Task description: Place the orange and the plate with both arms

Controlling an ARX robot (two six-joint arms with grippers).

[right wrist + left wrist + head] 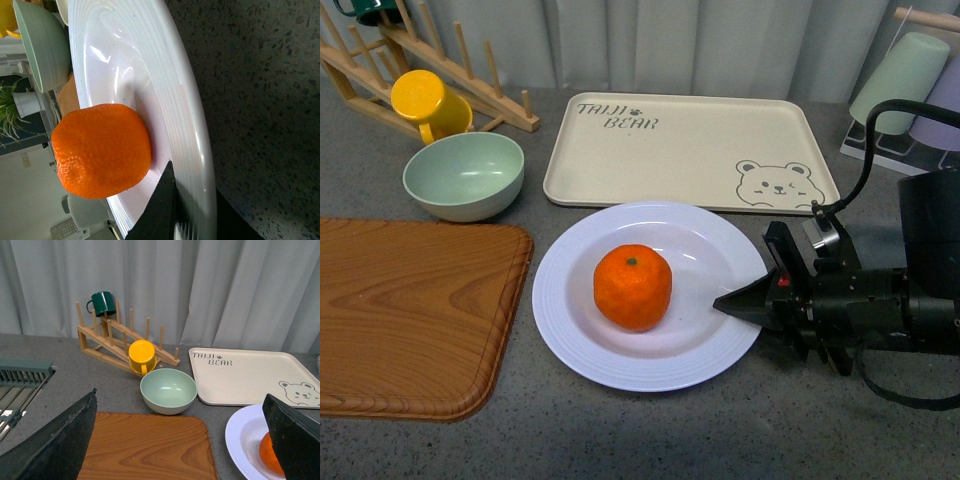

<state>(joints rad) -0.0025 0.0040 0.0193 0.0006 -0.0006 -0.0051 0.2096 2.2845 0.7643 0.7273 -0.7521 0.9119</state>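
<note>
The orange (632,287) sits in the middle of the white plate (570,320) on the grey counter. My right gripper (742,303) is shut on the plate's right rim, one jaw above it and one below. In the right wrist view the orange (100,150) lies in the plate (175,115) close to my finger (160,210). My left gripper (180,440) is open and empty, held high over the wooden board; its view shows the plate (245,440) and part of the orange (270,455) behind one finger (295,440). The left arm is out of the front view.
A wooden cutting board (410,310) lies left of the plate. A pale green bowl (463,175) and a yellow mug (425,105) on a wooden rack (380,60) stand at the back left. A beige bear tray (690,150) lies behind the plate. Cups (910,85) hang at the back right.
</note>
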